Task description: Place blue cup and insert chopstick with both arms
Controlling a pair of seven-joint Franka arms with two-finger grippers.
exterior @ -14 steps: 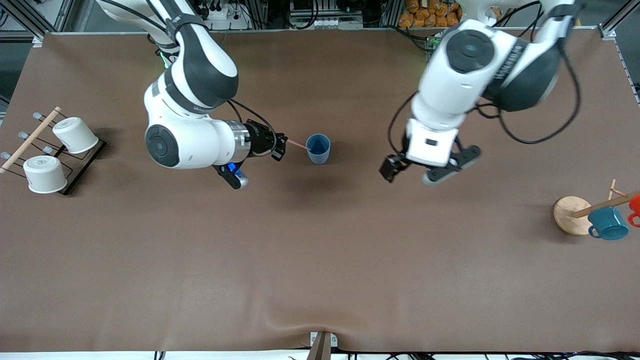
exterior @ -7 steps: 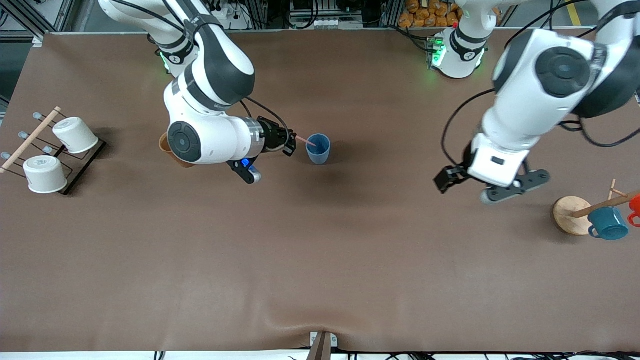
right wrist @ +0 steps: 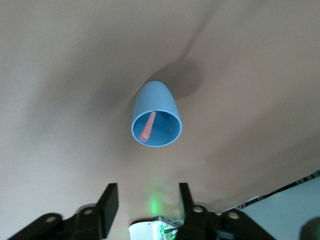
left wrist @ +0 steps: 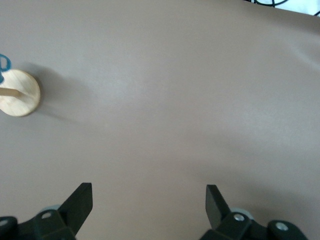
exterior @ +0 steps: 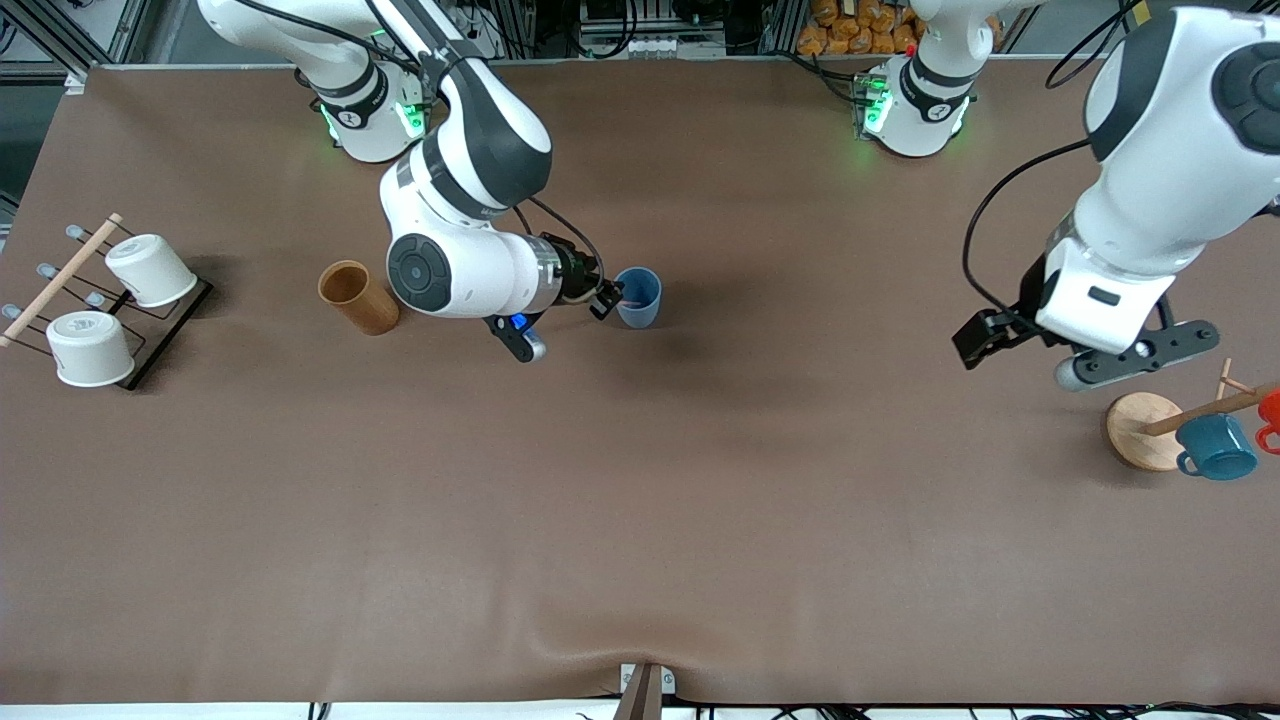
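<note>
Chopstick (right wrist: 148,126) is leaning inside blue cup (exterior: 638,296): both light, tippy. Right fingers (right wrist: 111,197) are hanging apart beside rim; left fingers (left wrist: 82,199) are waiting apart over tabletop (exterior: 640,520).

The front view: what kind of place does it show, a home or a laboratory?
Most likely a robotics laboratory: two white arms, the right gripper by the blue cup and the left gripper over bare table, with metal framing and cables along its edge.
</note>
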